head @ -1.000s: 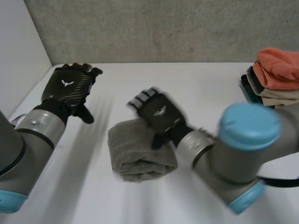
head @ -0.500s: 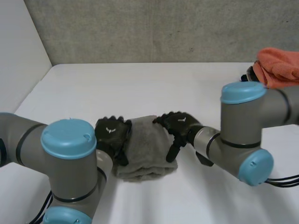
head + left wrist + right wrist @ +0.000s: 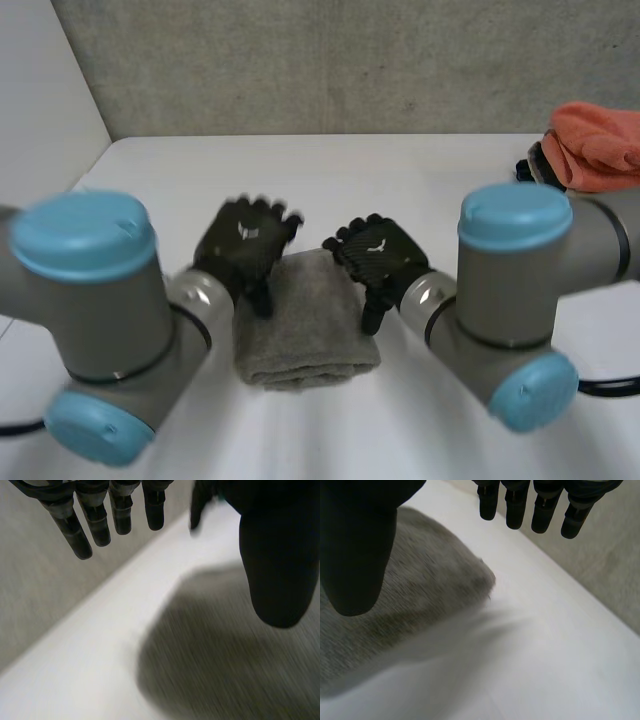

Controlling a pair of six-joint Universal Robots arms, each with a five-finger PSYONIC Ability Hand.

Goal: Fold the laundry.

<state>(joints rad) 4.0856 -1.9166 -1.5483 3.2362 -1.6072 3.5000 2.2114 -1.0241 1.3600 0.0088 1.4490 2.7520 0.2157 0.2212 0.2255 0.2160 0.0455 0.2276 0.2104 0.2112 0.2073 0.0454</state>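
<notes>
Where the head view looks down, the grey towel (image 3: 305, 335) lies folded mid-table, with the left hand (image 3: 245, 248) and right hand (image 3: 378, 258) poised at its far corners. In the left wrist view, the fingers (image 3: 80, 535) hang straight and spread, holding nothing. The right wrist view shows likewise. Folding seems done; the next move is probably to grip the towel and carry it to the stack (image 3: 592, 150).

I see the towel (image 3: 305, 320) as thick grey cloth, matt and fuzzy, with a coarse nap. The table (image 3: 420, 180) under it is white, smooth and matt. The left hand (image 3: 245, 245) and right hand (image 3: 378, 255) are black; I make out a fine woven pattern with a dull sheen on their backs, and plain matt fingers. The caps (image 3: 85, 235) look like smooth light-blue plastic, the joints (image 3: 120, 310) satin grey. The wall (image 3: 350, 60) is rough, speckled concrete. The pile (image 3: 598, 140) is soft cloth.
</notes>
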